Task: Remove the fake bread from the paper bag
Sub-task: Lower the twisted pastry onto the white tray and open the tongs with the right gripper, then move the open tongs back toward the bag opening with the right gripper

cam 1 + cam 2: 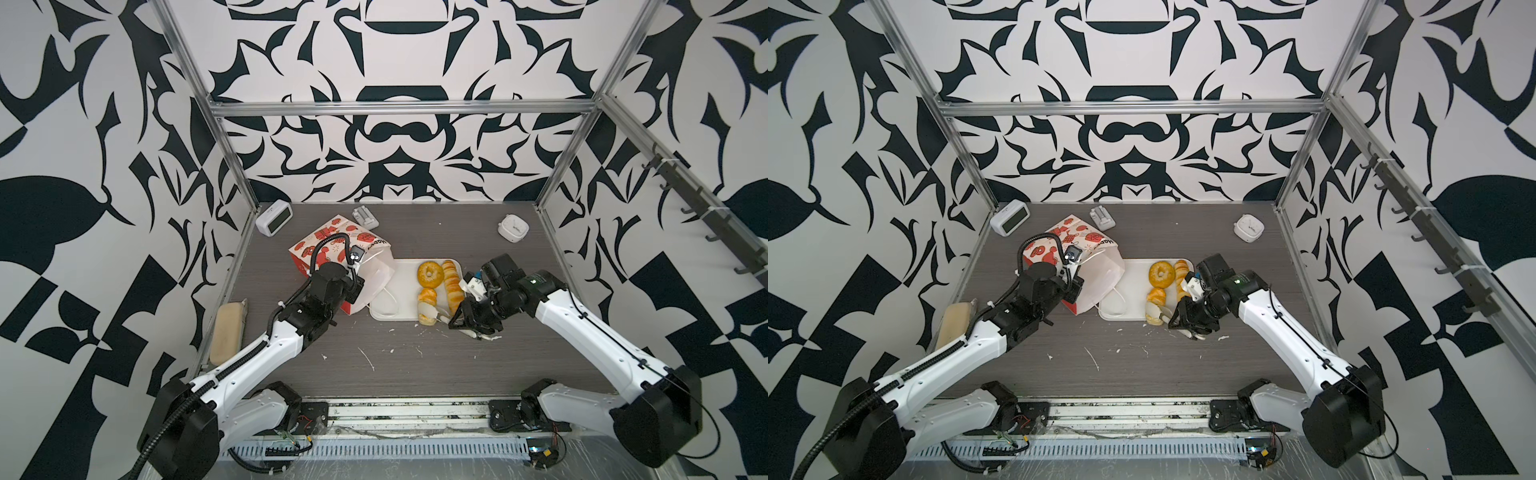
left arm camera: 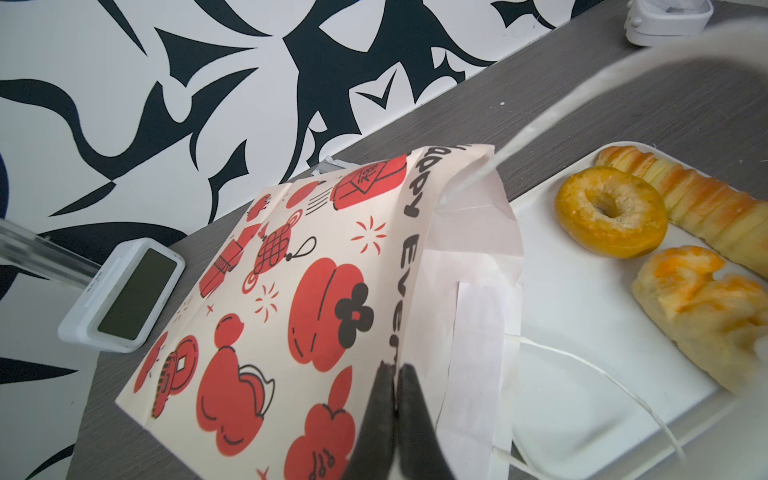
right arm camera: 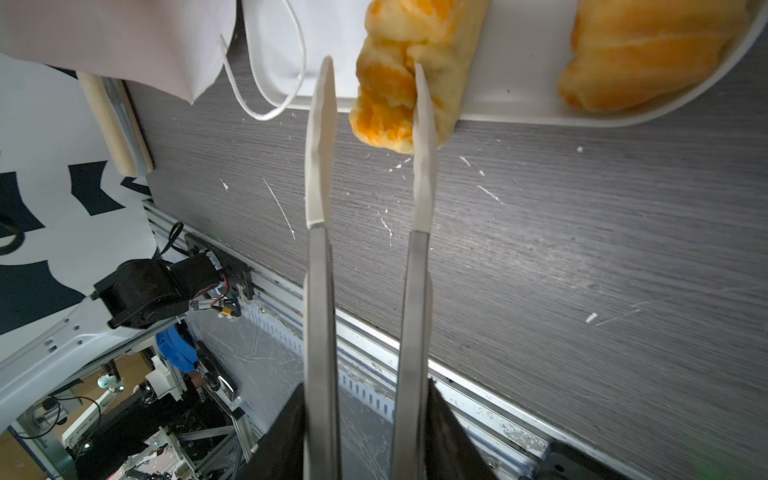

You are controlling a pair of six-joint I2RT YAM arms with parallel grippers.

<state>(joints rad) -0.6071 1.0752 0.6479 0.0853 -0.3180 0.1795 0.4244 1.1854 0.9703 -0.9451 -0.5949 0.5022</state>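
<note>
The paper bag (image 1: 332, 245) lies tilted at the back left, its mouth facing the white tray (image 1: 405, 282). My left gripper (image 2: 397, 368) is shut on the bag's rim (image 2: 419, 291). Three pieces of fake bread lie on the tray: a bagel (image 1: 430, 273), a long twisted stick (image 1: 452, 286) and a braided oblong (image 1: 427, 305) whose end overhangs the tray's front edge. My right gripper (image 3: 368, 399) is part open around metal tongs (image 3: 320, 270). The tongs' white tips stand apart: one (image 3: 422, 124) rests against the braided oblong (image 3: 386, 91), the other is clear of it. The bag's inside is hidden.
A white digital clock (image 1: 274, 217), a grey block (image 1: 365, 217) and a small white clock (image 1: 513, 227) sit along the back. A pale beige block (image 1: 226, 332) lies by the left wall. The bag's cord handle (image 1: 388, 305) trails on the tray. White crumbs dot the table's front.
</note>
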